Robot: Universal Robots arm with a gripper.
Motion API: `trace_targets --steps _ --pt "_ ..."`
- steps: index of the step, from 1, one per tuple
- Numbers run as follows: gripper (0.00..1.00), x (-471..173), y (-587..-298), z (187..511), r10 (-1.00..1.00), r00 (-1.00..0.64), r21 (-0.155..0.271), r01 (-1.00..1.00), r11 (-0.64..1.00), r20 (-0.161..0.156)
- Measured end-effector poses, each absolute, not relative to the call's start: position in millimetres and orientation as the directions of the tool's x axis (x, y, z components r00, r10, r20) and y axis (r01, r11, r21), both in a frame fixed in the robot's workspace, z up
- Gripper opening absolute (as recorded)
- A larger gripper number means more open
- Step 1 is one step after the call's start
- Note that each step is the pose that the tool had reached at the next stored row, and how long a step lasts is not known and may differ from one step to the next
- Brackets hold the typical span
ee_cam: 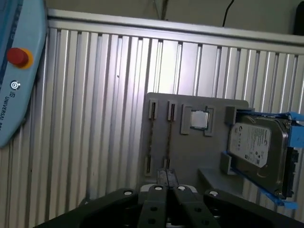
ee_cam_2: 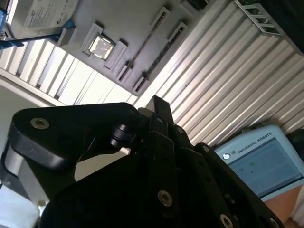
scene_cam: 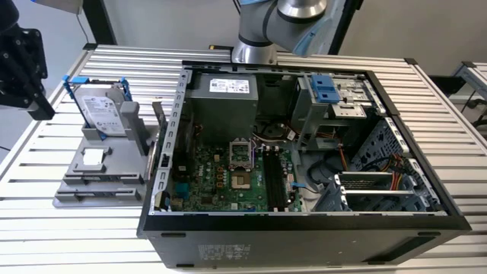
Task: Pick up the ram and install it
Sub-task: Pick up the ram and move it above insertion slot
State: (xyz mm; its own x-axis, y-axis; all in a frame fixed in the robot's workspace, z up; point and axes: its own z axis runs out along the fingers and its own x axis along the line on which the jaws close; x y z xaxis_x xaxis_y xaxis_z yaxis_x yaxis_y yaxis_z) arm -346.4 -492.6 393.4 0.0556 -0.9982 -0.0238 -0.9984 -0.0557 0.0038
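Gripper (ee_cam: pixel 167 175) clenched tight on nothing, facing the grey holder (ee_cam: pixel 190 154).
Ram (ee_cam: pixel 151 137) stood untouched on edge in a slot along the holder's edge farthest from the hard drive (ee_cam: pixel 256 142).

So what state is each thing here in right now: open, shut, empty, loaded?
Fingers: shut, holding nothing.
Ram: on edge in the gray holder, not picked up.
Hard drive: upright in the same holder.
Computer case: open, side panel off.
Memory slots: look empty.
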Motion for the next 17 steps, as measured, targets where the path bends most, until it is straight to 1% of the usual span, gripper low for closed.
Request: trace_targets --steps 3,10,11,17 --pt "0.0 -346.5 -492.6 393.3 -1.0 0.011 0.004 -1.0 -0.012 -0.024" --pt "0.0 -346.5 -492.5 393.3 -1.0 0.009 0.004 -1.0 -0.009 -0.024" --pt "1.0 -346.5 -492.6 393.3 -1.0 0.008 0.004 -1.0 -0.008 -0.024" --pt "1.0 -346.5 -492.6 393.3 -1.0 0.006 0.004 -1.0 -0.006 -0.024"
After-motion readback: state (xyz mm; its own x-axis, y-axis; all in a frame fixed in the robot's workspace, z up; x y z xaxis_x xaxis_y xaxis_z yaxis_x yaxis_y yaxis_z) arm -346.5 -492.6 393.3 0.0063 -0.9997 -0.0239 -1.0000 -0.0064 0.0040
